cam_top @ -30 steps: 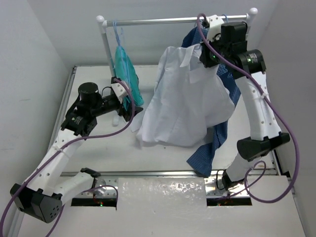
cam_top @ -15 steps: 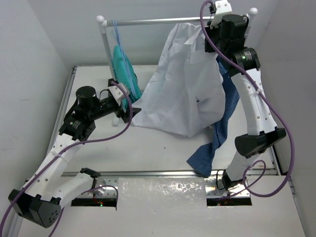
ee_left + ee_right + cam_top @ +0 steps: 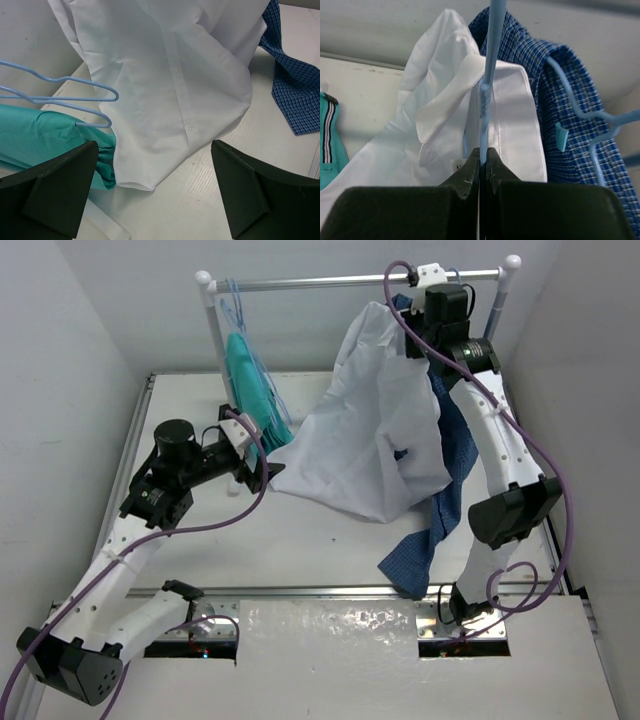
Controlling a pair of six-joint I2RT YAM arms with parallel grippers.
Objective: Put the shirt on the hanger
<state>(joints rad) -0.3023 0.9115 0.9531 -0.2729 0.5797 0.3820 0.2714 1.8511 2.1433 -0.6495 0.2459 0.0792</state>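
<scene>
The white shirt [image 3: 370, 430] hangs from the upper right of the rack, and its hem spreads down onto the table. My right gripper [image 3: 428, 312] is up by the rail. In the right wrist view it [image 3: 482, 152] is shut on the pale-blue stem of the hanger [image 3: 489, 60], which rises out of the shirt's collar [image 3: 515, 115]. My left gripper [image 3: 262, 470] is open and empty, well above the table. Its jaws [image 3: 154, 147] stand wide apart just short of the shirt's hem [image 3: 165, 100].
A teal-green garment [image 3: 250, 380] hangs on pale-blue wire hangers [image 3: 75, 95] at the rail's left end [image 3: 300, 283]. A dark blue checked shirt [image 3: 450, 490] hangs behind the white shirt on its own hanger [image 3: 580, 115] and trails onto the table.
My right gripper has moved the hanger and shirt back toward the rail. My left arm has hardly moved.
</scene>
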